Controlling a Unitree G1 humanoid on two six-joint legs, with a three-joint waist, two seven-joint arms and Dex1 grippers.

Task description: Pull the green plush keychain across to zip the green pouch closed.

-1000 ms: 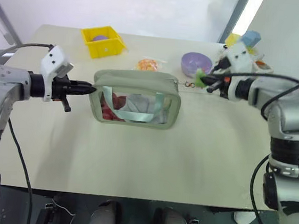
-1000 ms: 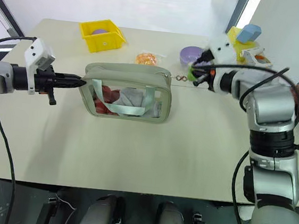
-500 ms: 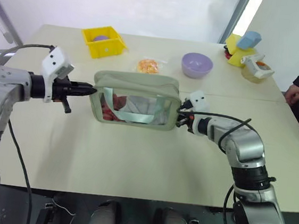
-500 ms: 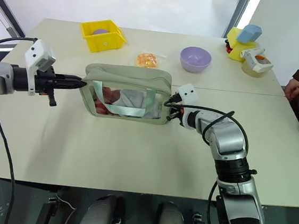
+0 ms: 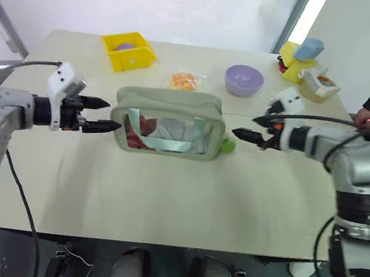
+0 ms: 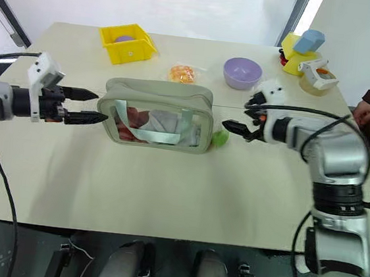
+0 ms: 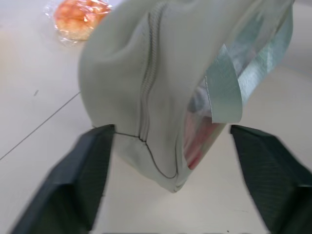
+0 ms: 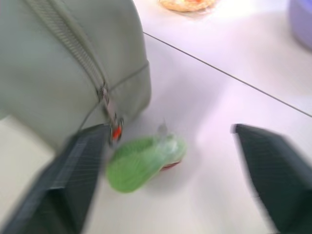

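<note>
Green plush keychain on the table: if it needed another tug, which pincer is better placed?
Right. The small fuzzy green plush keychain lies by the pale sage-green fabric pouch's right end, directly before the open right pincer; the open left pincer flanks the opposite end.

Head pair set high, looking forward and down across the whole surface [image 5: 166, 196], far edge to near edge, from slightly offset spots. Left wrist view pressed close against one end of the green pouch [image 7: 146, 73], facing along its zipper. Right wrist view close at the opposite end, over the green plush keychain [image 8: 144, 158]. Pouch shared by all four.
</note>
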